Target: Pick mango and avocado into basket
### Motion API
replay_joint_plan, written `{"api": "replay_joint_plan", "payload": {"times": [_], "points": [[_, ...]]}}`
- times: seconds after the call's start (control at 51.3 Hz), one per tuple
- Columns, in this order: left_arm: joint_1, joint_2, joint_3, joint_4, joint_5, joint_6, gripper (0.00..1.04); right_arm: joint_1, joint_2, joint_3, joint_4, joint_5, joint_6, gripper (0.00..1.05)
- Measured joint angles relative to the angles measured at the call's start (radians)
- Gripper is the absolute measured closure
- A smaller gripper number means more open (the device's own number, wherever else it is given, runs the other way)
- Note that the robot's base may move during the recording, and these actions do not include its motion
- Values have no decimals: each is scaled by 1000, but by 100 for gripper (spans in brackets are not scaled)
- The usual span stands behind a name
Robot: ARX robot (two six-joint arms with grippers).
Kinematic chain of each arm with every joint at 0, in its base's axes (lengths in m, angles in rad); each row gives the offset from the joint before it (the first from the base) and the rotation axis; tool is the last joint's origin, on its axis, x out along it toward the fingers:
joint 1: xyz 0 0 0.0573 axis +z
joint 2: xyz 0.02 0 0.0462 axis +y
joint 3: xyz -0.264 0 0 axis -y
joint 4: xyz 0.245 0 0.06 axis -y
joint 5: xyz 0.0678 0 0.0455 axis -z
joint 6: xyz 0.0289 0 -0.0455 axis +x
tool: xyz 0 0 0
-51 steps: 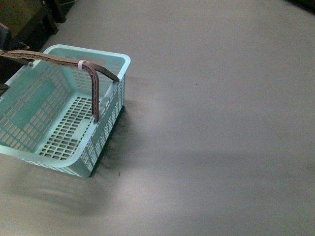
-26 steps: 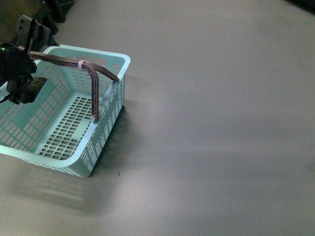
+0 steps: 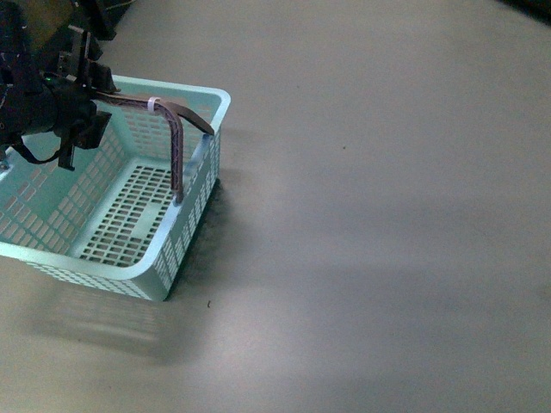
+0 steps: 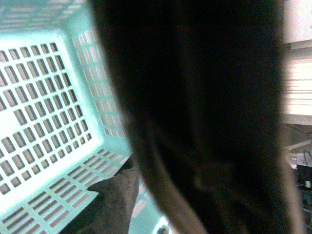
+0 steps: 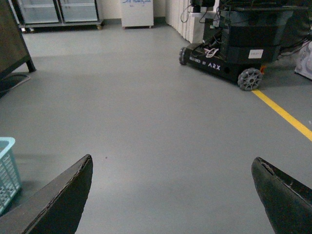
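Basket [image 3: 196, 225] lies beneath left gripper [image 3: 86, 107], jaws by its handle [image 3: 178, 159].

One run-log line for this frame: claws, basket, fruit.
left claw: over basket, state unclear | right claw: open, empty | basket: no fruit visible inside | mango, avocado: not in view

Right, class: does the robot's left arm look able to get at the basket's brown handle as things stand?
Probably yes. The left tool hangs over the turquoise basket, close by the brown handle, and nothing shows between them. Whether the tool is open cannot be told.
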Motion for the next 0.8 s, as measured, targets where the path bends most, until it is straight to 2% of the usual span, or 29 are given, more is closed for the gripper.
{"api": "replay_joint_plan", "payload": {"times": [0.253,0.526,0.799], "points": [[-3,-50,-43,8,-19,-110,99,0,0,0,0,0,0,9],[2,-217,-285,38,-23,-128,100,0,0,0,0,0,0,9],[46,-583,-576,-9,-17,-153,101,0,0,0,0,0,0,9]]}}
